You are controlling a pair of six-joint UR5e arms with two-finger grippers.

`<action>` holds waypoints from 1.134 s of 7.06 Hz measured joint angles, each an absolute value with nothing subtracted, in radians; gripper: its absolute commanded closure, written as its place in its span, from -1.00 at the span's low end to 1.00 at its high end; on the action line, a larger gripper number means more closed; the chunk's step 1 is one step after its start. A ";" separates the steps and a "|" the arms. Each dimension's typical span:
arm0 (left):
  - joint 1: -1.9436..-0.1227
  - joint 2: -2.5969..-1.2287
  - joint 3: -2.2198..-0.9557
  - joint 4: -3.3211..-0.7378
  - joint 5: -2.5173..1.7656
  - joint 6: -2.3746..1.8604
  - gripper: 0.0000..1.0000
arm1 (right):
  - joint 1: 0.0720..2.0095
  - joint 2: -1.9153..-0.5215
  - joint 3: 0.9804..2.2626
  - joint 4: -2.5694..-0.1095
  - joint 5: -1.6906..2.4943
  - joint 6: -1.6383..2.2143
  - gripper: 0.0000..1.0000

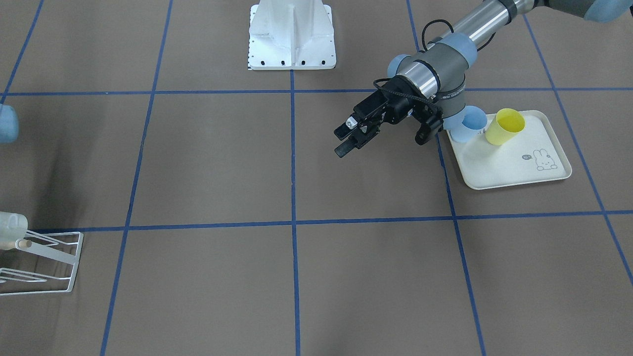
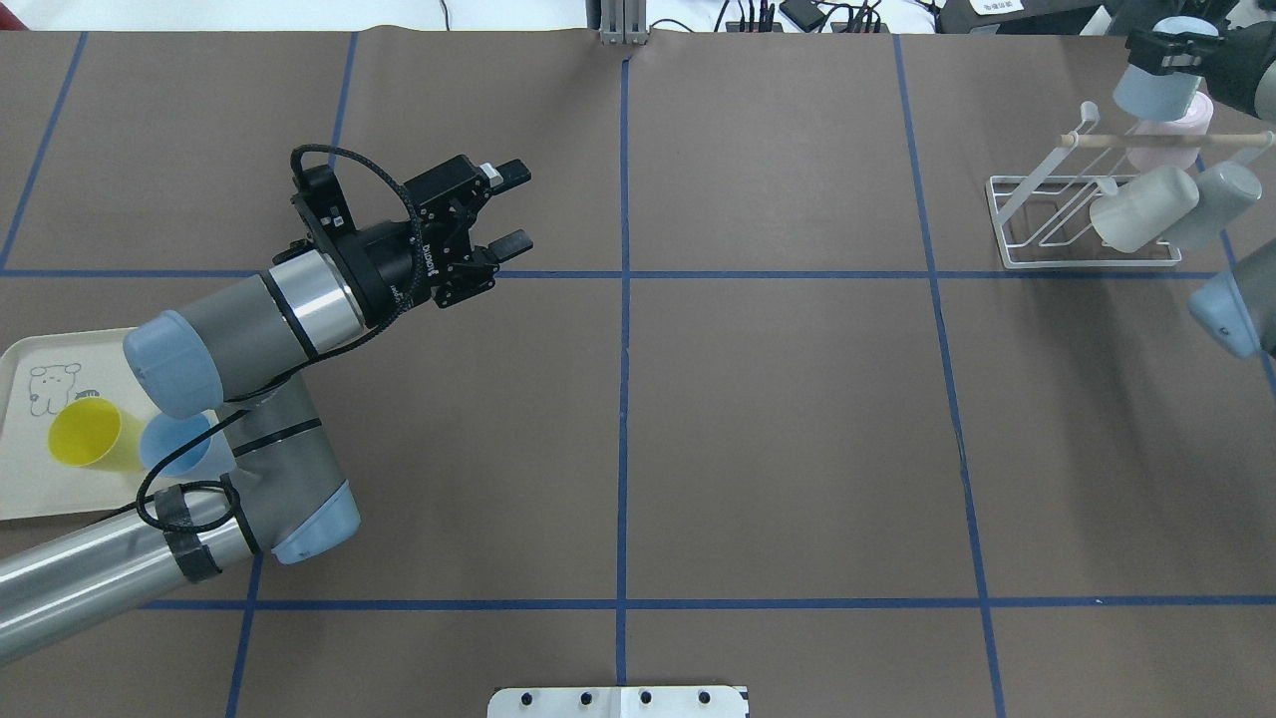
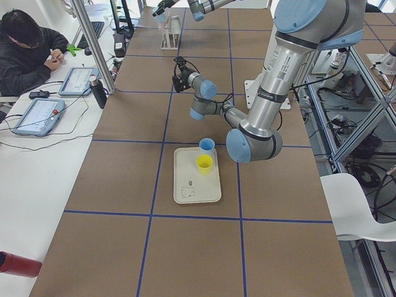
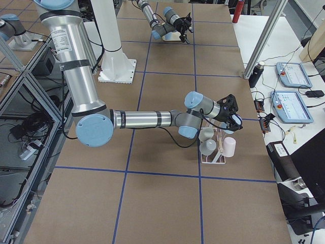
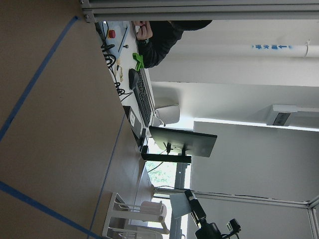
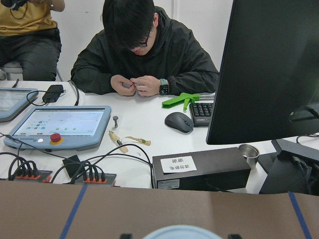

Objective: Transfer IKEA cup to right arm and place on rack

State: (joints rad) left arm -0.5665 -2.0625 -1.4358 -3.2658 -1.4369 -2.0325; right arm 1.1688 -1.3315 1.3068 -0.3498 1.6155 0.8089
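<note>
My right gripper (image 2: 1168, 62) is at the far right of the table, shut on a light-blue IKEA cup (image 2: 1151, 95). It holds the cup above the back end of the white wire rack (image 2: 1082, 254). The cup's pale rim (image 6: 182, 233) shows at the bottom of the right wrist view. Two grey cups (image 2: 1141, 209) and a pink one (image 2: 1166, 150) sit on the rack's prongs under the wooden rod (image 2: 1166, 142). My left gripper (image 2: 516, 207) hovers open and empty over the table left of centre, far from the rack.
A cream rabbit-print tray (image 2: 20, 479) at the near left holds a yellow cup (image 2: 85, 434) and a blue cup (image 2: 174, 444), partly under my left arm. The white robot base (image 1: 292, 37) stands mid-table on the robot's side. People sit at a desk beyond the far edge.
</note>
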 measured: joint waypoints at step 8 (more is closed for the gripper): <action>-0.566 -2.053 -1.437 -3.266 -1.442 -2.033 -1.00 | 1.134 -1.323 1.278 -0.347 1.617 0.798 1.00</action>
